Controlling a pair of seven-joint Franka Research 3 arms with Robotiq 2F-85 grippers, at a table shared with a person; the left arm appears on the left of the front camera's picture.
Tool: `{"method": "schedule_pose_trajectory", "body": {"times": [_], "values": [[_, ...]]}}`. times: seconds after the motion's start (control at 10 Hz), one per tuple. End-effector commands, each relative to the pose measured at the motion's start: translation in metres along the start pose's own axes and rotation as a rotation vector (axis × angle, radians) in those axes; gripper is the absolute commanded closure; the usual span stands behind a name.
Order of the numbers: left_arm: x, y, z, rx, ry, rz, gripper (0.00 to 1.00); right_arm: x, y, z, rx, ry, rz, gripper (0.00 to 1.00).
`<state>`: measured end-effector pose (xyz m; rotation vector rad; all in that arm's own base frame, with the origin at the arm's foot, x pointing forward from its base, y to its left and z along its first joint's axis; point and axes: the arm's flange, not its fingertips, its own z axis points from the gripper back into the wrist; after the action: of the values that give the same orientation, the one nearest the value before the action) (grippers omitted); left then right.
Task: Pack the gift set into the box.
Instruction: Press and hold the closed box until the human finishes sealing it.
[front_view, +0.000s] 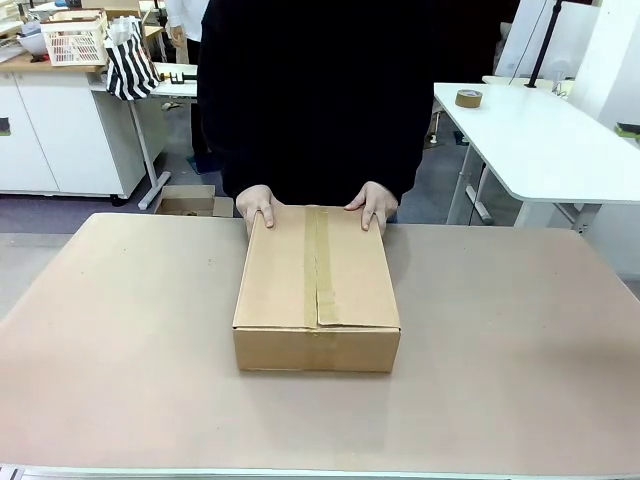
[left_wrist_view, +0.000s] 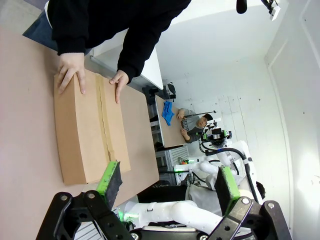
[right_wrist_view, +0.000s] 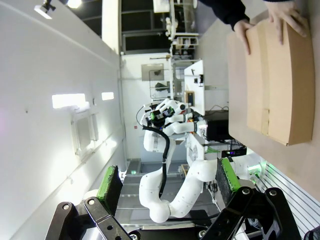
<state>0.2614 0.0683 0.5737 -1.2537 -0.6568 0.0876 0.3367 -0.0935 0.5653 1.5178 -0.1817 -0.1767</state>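
My left jaws stand open, green pads (left_wrist_view: 111, 177) spread wide with nothing held between them. They hang off to the side of the bench (front_view: 520, 340), above it. My right jaws are open as well, their pads (right_wrist_view: 226, 175) far apart and empty, on the opposite side of the bench.

The box (front_view: 317, 290) lies past both sets of jaws, apart from each. It sits flat in the middle of the bench, towards the far edge, with its flaps down. A strip of brown tape (front_view: 316, 265) runs along the top seam and over the near face. From my left wrist the box (left_wrist_view: 85, 132) shows beyond one pad, and from my right wrist it (right_wrist_view: 277, 80) shows in the upper corner.

A person in a black top stands at the far edge. The person's right hand (front_view: 257, 203) rests on one far corner of the box and the left hand (front_view: 370, 203) on the other, fingers laid on the lid.

Behind, a roll of tape (front_view: 468, 98) sits on a white table (front_view: 560, 150).
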Motion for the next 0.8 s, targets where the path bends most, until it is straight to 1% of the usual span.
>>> {"method": "schedule_pose_trajectory", "body": {"times": [0.0, 0.5, 0.6, 0.7], "values": [[0.002, -0.002, -0.002, -0.02, -0.004, -0.007, 0.0, 0.0, 0.002, -0.001, 0.028, -0.003, 0.007, 0.0], [0.002, -0.002, -0.002, -0.02, -0.004, -0.007, 0.0, 0.0, 0.002, -0.001, 0.028, -0.003, 0.007, 0.0], [0.0, 0.0, 0.0, 0.0, 0.0, 0.0, 0.0, 0.0, 0.0, 0.0, 0.0, 0.0, 0.0, 0.0], [0.003, 0.005, -0.013, 0.212, -0.018, -0.236, 0.0, 0.016, -0.003, -0.016, -0.139, 0.03, 0.154, 0.0]]}}
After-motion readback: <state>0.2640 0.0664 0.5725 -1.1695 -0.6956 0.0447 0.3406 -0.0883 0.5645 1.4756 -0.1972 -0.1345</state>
